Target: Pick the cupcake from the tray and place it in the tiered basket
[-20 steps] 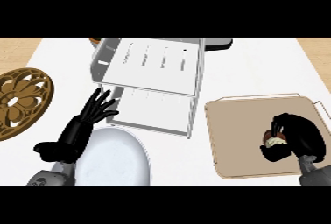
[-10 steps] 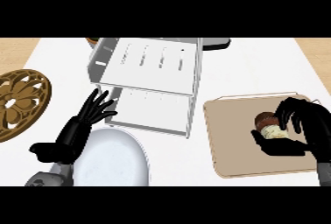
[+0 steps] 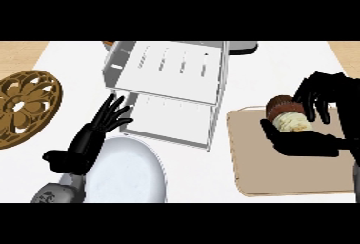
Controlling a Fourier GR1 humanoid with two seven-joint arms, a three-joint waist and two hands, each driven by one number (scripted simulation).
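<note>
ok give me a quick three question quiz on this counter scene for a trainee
1. True or false: the cupcake lies in the tiered basket.
2. Which hand holds the cupcake? A) left hand B) right hand
3. Fill in: the brown carved disc lies to the ___ of the basket in the head view.

Key: 1 false, it is in the right hand above the tray. 2 B. 3 left.

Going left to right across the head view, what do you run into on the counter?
Brown carved round trivet → left hand, open → white tiered basket → beige tray → cupcake held in the right hand.
</note>
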